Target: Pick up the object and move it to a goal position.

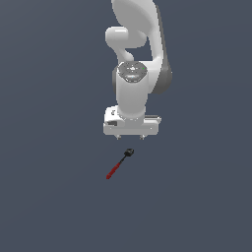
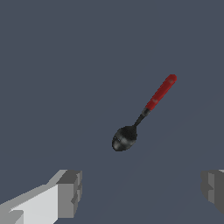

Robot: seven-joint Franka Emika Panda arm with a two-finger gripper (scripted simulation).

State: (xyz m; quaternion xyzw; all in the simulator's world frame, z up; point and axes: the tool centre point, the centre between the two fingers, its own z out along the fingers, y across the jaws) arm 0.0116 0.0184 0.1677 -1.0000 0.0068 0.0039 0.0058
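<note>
Spoon (image 1: 119, 164) lying flat on desk (image 1: 44, 197), far from any edge, untouched. Gripper (image 1: 130, 137) hovering just beyond black head, fingers (image 2: 70, 192) spread wide, holding nothing, likely readying to descend and straddle shaft.

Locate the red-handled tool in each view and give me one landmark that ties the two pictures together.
Exterior view: the red-handled tool lies on the grey floor just below the gripper, black head nearest it, handle pointing away toward the exterior view's left.
Wrist view: the tool lies near the picture's centre, beyond the two grey fingertips.
Shared landmark: the tool's black rounded head, the end closest to the gripper in both.
</note>
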